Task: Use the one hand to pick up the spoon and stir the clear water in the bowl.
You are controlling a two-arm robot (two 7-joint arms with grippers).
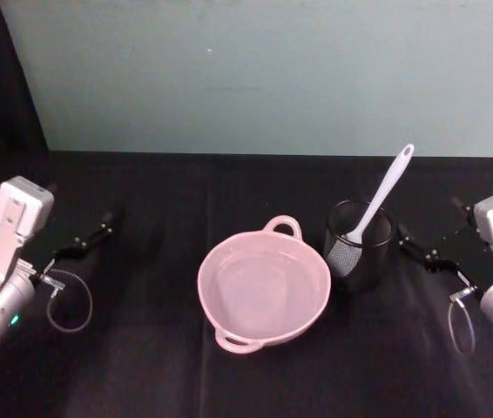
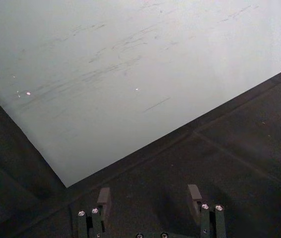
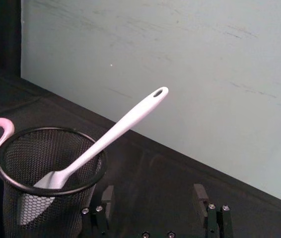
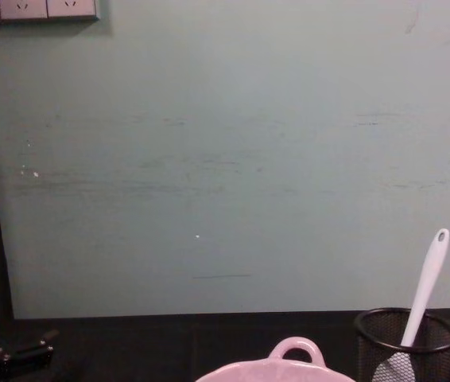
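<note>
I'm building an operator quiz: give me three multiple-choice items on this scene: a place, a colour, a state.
1. What colour is the bowl? A. pale pink B. blue C. green
2. Where is the spoon? A. in the bowl B. standing in the mesh cup C. flat beside the bowl
3. The jaws of the right gripper are: A. shut on the spoon B. open, empty C. shut on the bowl

1 A, its wall is pink; 2 B, its blade sits inside the cup; 3 B, the jaws stand apart, empty.
</note>
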